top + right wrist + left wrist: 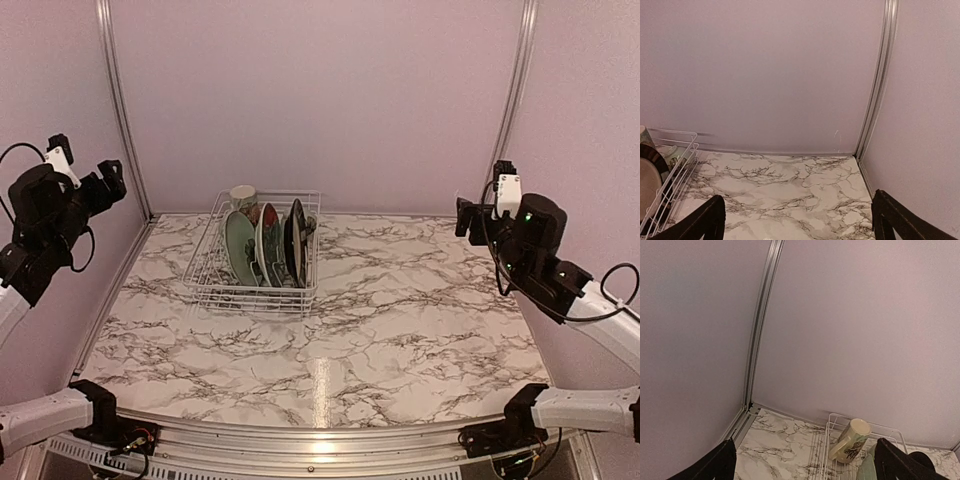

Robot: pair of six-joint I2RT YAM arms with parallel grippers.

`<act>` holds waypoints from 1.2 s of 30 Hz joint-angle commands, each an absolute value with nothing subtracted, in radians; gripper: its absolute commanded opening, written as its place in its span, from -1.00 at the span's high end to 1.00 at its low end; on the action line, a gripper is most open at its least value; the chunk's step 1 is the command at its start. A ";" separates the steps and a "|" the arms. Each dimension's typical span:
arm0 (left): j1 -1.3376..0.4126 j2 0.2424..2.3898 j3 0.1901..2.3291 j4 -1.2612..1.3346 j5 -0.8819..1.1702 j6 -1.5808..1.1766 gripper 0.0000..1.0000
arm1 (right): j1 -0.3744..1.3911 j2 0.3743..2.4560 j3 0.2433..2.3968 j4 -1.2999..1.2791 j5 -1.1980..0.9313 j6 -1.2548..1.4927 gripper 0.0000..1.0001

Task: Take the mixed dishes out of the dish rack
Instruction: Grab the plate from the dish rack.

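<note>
The dish rack (pixel 205 264) is a rectangular white wire basket with low grid sides, standing on the glossy marble-patterned table (pixel 420 320) near its far edge, left of centre. In it, a smooth pale green plate (pixel 239 248) and a dark-rimmed plate (pixel 297 240) stand on edge. Another dish sits between them, a red and white plate. A cylindrical cream floral mug (pixel 243 196) leans at the far end. Matt lilac wall panels joined by aluminium corner rails (pixel 121 110) enclose the table on three sides. Nothing lies between either arm and the rack. The left gripper (pixel 805 460) hangs high over the left edge with its black fingers (pixel 715 466) spread wide and empty. The mug appears well beyond them, toward the right-hand finger. The right gripper (pixel 799 215) is likewise spread and empty, well apart from the rack, which lies off to its left.
</note>
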State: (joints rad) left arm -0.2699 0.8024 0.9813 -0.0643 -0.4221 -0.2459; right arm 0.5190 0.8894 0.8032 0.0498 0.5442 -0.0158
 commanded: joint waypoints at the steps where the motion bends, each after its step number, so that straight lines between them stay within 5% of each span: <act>1: -0.207 0.838 0.923 -0.010 -0.347 -0.310 -0.98 | 0.478 0.950 0.773 0.082 0.544 0.040 -0.97; 25: -0.128 0.970 0.831 0.003 -0.037 -0.482 -0.98 | 0.440 1.112 0.799 -0.045 0.552 0.365 -0.97; 36: -0.285 1.004 0.902 -0.081 0.076 -0.467 -0.98 | 0.437 1.038 0.686 0.073 0.284 0.295 -0.97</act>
State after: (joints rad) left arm -0.2173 0.9794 0.8463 -0.0353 0.0265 -0.4759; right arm 0.4465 1.0588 0.7105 0.0277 0.4049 0.3206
